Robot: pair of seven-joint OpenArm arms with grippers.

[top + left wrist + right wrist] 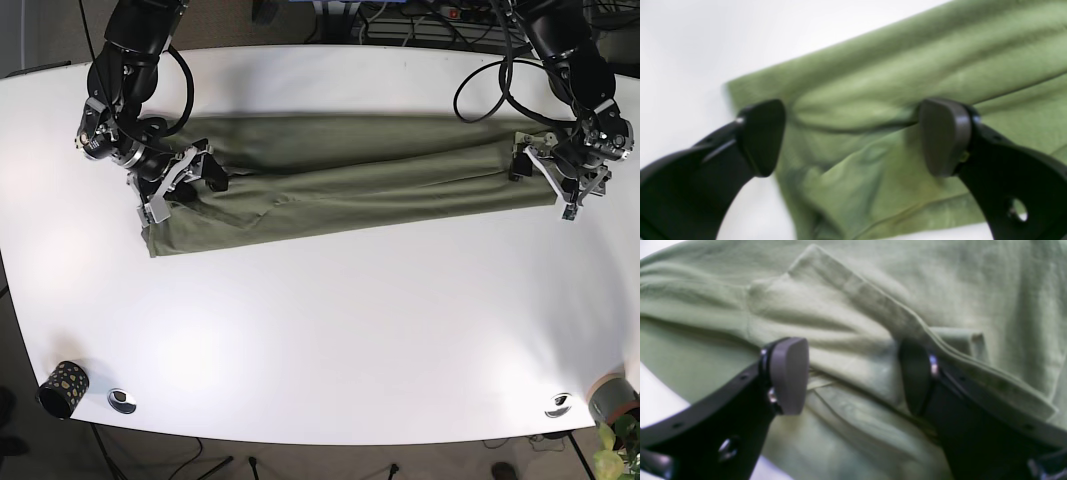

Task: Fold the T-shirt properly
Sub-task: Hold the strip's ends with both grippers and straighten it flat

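Green T-shirt (pixel 340 185) lies folded lengthwise in a long strip across the white table (pixel 330 330), far side. Left gripper (pixel 853 140) fingers spread wide over one end. Right gripper (pixel 853 376) also spread; one finger (pixel 915 376) looks tucked under a fold, tho blurry.

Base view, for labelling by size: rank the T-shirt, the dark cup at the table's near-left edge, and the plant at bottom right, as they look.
1. T-shirt, by far the largest.
2. Plant, cut off by the frame.
3. Dark cup, close to the plant in size, so that order is unsure.

A lab: white table (pixel 330 340), cables (pixel 420 25), two robot arms.
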